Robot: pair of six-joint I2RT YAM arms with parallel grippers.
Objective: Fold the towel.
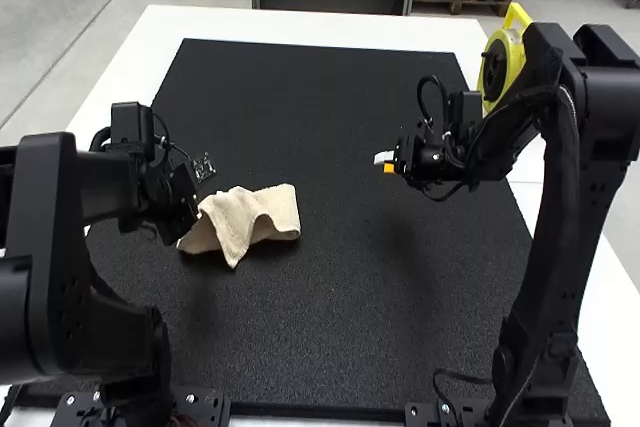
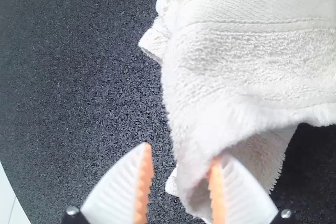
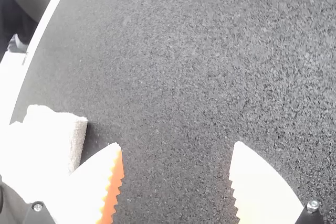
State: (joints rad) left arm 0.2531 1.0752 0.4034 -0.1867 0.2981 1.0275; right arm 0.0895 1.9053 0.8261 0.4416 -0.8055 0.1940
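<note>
Holding left claw [image 2: 182, 153] parted at the towel [image 2: 241, 61], probably for pinching its edge, and holding right claw [image 3: 177, 145] spread well apart, likely leaving room.

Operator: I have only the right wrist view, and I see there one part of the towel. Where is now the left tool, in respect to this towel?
Observer: In the high view, the left tool is at the towel's left end.
Operator: Thank you. Is it already closed on the cloth?
Observer: No, the left wrist view shows its fingers apart: one beside the towel's edge, the other over the black mat.
Operator: I understand. And the towel, does it lie flat?
Observer: Not flat. In the high view it is rumpled, with a raised fold and one corner pointing toward the side where the arms are mounted.
</note>
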